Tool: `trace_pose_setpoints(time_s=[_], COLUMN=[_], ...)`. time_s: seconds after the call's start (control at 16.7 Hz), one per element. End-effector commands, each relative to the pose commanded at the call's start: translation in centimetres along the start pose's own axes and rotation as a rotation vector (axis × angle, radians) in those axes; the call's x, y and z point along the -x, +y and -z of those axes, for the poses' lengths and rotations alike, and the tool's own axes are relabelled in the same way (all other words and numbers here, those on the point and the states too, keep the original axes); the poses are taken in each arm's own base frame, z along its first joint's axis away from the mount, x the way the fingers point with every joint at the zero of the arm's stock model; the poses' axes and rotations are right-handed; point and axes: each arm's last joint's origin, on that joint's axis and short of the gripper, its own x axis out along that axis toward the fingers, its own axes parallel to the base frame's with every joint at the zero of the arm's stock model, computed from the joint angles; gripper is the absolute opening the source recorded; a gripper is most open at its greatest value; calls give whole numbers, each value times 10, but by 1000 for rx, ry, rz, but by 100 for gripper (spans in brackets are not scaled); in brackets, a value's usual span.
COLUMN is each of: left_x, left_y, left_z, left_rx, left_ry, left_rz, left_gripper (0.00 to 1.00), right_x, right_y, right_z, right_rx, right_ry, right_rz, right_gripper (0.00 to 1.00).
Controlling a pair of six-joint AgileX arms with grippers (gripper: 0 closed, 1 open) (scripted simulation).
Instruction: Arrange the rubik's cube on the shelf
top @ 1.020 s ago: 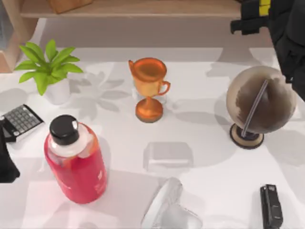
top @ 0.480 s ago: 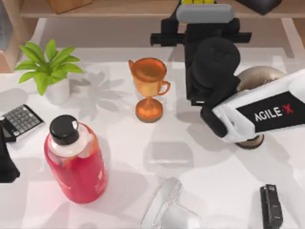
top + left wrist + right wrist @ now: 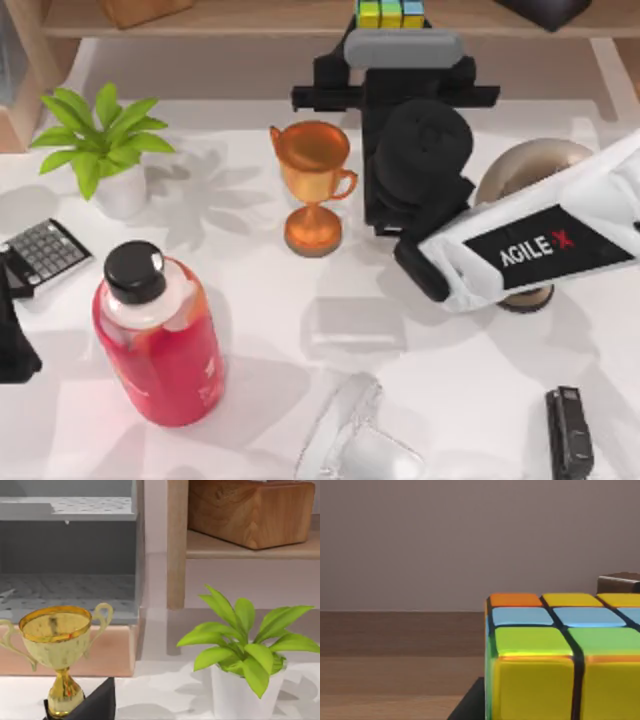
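The rubik's cube (image 3: pixel 390 12), with yellow, green and blue squares, sits at the shelf (image 3: pixel 250 18) near the back middle. My right gripper (image 3: pixel 392 26) reaches to the shelf from the right, shut on the cube, with its wrist covering the fingers from above. In the right wrist view the cube (image 3: pixel 560 660) is close over the wooden shelf board (image 3: pixel 395 680), with a dark finger (image 3: pixel 469 705) against its side. My left gripper (image 3: pixel 12 345) stays parked at the table's left edge.
An orange trophy (image 3: pixel 313 185) stands just left of the right arm, and a globe (image 3: pixel 535 165) is partly under it. A potted plant (image 3: pixel 100 150), calculator (image 3: pixel 42 255) and red bottle (image 3: pixel 160 340) fill the left. A wooden box (image 3: pixel 145 10) rests on the shelf.
My right arm has swung left along the shelf with the cube, from the far right corner to the back middle, still drifting slightly left.
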Motion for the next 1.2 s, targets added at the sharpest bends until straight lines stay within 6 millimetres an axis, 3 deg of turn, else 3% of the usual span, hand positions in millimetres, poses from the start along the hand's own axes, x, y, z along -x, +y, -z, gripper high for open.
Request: trace_pose_setpoints(time_s=[0.3, 0.84, 1.2], left_x=[0, 0, 0], left_y=[0, 0, 0], left_z=[0, 0, 0], left_rx=[0, 0, 0], left_ry=[0, 0, 0], left_rz=[0, 0, 0], left_gripper=[100, 100, 100], right_x=[-15, -91, -100], right_y=[1, 2, 1], right_z=[-1, 5, 6], right_rx=[-5, 0, 0], right_ry=[-6, -1, 0], right_rz=[-1, 0, 0], right_gripper=[0, 0, 0])
